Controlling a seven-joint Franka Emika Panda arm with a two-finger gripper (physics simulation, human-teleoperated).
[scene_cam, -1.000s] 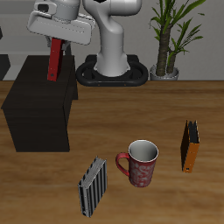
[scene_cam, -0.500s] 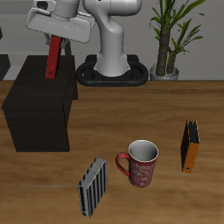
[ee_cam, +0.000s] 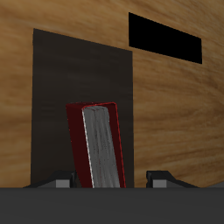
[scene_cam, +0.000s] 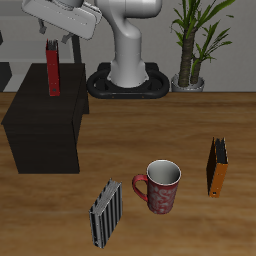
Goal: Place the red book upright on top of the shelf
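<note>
Standing on its lower edge on top of the shelf (scene_cam: 45, 120), toward the back, the red book (scene_cam: 52, 72) is seen upright in the exterior view. The gripper (scene_cam: 56, 41) is positioned just above the book's top edge; in the wrist view the fingertips (ee_cam: 162, 178) are spread to either side of the book (ee_cam: 98, 147) with clear gaps, so the claw is judged released and holding nothing. A slight lean of the book is suggested in the wrist view, though perspective may account for it. Risk noted: a thin book balanced on a narrow edge could be toppled if a finger is clipped against its top during withdrawal, or if a residual lean is present; a fall off the shelf's back edge would be possible. Counts: one red book, one shelf, one orange book (scene_cam: 216, 166), one grey-black striped book (scene_cam: 104, 212), one mug (scene_cam: 160, 187), one potted plant (scene_cam: 194, 40).
</note>
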